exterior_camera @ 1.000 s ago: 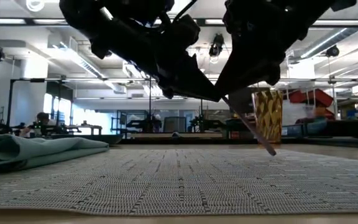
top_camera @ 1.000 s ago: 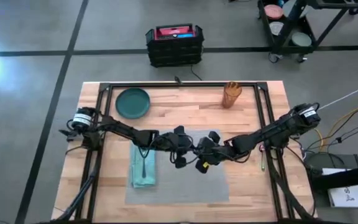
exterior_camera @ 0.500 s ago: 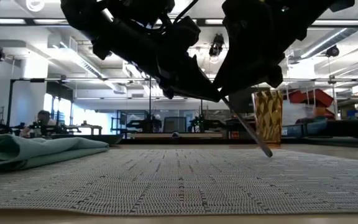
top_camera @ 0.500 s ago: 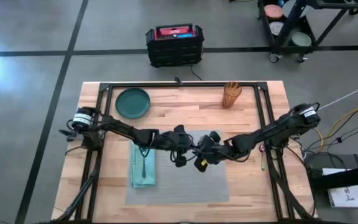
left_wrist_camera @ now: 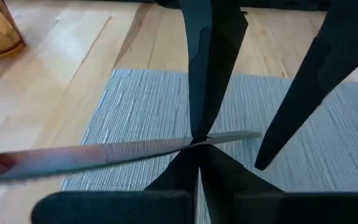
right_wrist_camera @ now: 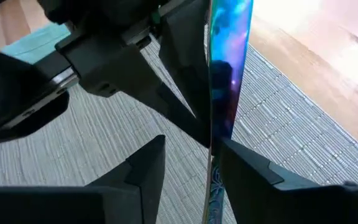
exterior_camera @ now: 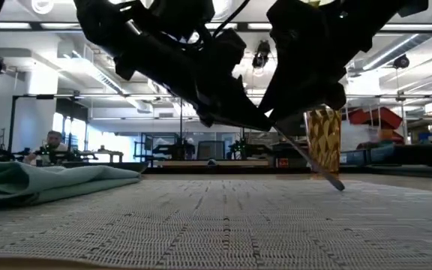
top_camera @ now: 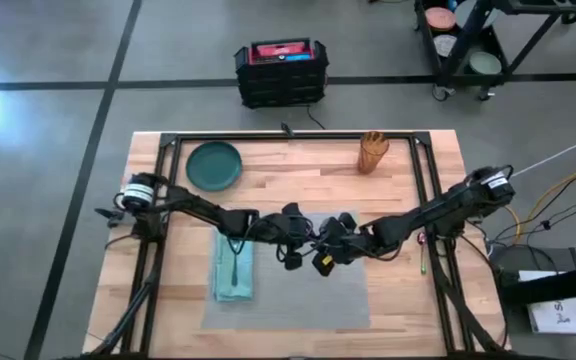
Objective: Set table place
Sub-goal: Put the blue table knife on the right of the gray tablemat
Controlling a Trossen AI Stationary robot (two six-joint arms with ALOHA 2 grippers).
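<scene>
Passing a knife over the placemat

High view: both arms reach in over the table (top_camera: 298, 175) and meet above the middle of the grey woven placemat (top_camera: 288, 300). The placemat lies flat on the near half of the table. The left claw (top_camera: 308, 243) and right claw (top_camera: 326, 250) are just beside each other. A teal napkin (top_camera: 232, 285) lies over the placemat's left edge with a dark utensil (top_camera: 233, 262) on it. A dark green plate (top_camera: 214, 165) sits at the far left and an amber cup (top_camera: 373, 152) at the far right.

Low view: the knife (exterior_camera: 310, 161) slants down from the claws, its tip just above the placemat (exterior_camera: 216, 217). Napkin (exterior_camera: 43, 184) at left, cup (exterior_camera: 322, 139) behind.

Left wrist view: the left claw (left_wrist_camera: 197, 144) is pinched closed on the flat knife (left_wrist_camera: 104, 152), which lies crosswise over the placemat (left_wrist_camera: 135, 106). The right claw's fingers (left_wrist_camera: 210, 62) stand spread, one touching the knife.

Right wrist view: the right claw (right_wrist_camera: 191, 142) is spread, with the iridescent knife (right_wrist_camera: 229, 62) in the gap and neither finger clamping it. The left claw's fingers (right_wrist_camera: 179, 99) grip the knife. Placemat (right_wrist_camera: 278, 124) below.
</scene>
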